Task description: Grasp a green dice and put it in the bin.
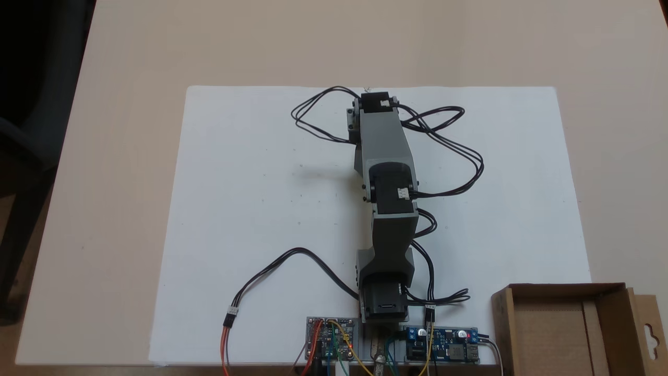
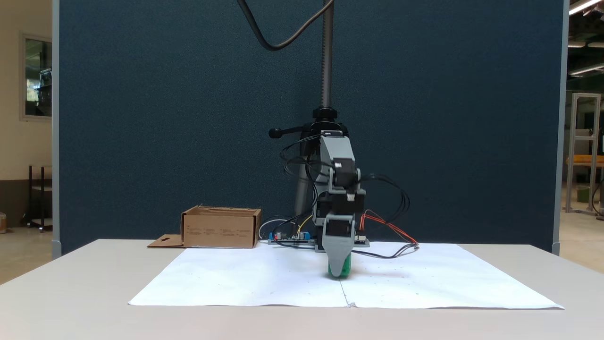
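In a fixed view, the green dice (image 2: 348,267) peeks out as a bright green patch behind and just right of the grey front jaw, low over the white paper. My gripper (image 2: 339,271) points straight down around it. Its jaws stand one behind the other, so only the front one shows and the gap between them is hidden. From above, the grey arm (image 1: 386,156) stretches to the far edge of the paper and covers what lies under its wrist. The brown cardboard bin (image 1: 566,288) sits beside the arm's base at the bottom right; it also stands at the left (image 2: 221,231).
A white paper sheet (image 1: 261,209) covers the middle of the beige table. Two circuit boards (image 1: 331,337) (image 1: 443,344) and loose black cables (image 1: 449,151) lie around the arm's base. A tripod pole (image 2: 326,56) rises behind the arm before a dark blue partition.
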Robot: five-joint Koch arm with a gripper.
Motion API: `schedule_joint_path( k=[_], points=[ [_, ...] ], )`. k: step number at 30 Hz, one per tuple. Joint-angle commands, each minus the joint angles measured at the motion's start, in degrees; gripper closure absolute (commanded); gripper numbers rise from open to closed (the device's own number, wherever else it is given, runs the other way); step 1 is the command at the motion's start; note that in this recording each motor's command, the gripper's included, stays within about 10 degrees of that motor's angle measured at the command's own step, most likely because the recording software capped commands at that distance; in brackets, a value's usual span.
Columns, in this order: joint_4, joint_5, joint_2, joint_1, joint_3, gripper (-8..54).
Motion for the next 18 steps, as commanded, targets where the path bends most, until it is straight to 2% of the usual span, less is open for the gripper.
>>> schedule_joint_path(
  k=[1, 10, 12, 18],
  points=[
    [8.3, 1.5, 2.8, 0.4, -7.1, 33.8],
    [33.8, 1.5, 2.7, 7.2, -41.4, 33.8],
    [34.2, 0.6, 2.8, 10.9, -49.2, 33.8],
    [33.3, -7.5, 4.0, 25.8, -49.4, 33.8]
  ],
)
